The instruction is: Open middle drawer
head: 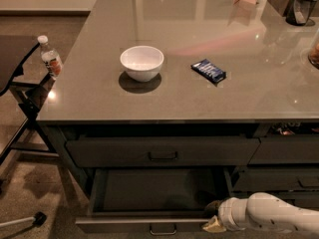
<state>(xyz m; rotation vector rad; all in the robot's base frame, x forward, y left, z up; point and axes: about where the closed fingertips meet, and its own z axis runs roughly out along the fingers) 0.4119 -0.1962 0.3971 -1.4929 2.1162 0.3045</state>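
The middle drawer (pixel 119 225) stands pulled well out below the counter, its dark grey inside (pixel 159 189) bare and in shadow. A small loop handle (pixel 163 229) shows at the centre of its front, at the frame's bottom edge. My gripper (pixel 213 225) is at the top edge of the drawer front, right of the handle, on the end of my white arm (pixel 269 214), which comes in from the lower right. Above it, the top drawer (pixel 162 152) is closed.
On the grey countertop (pixel 199 93) sit a white bowl (pixel 142 62) and a blue snack pack (pixel 209 70). A water bottle (pixel 51 58) stands on a dark side stand at the left. More drawers (pixel 284 151) are at the right; containers line the counter's far right.
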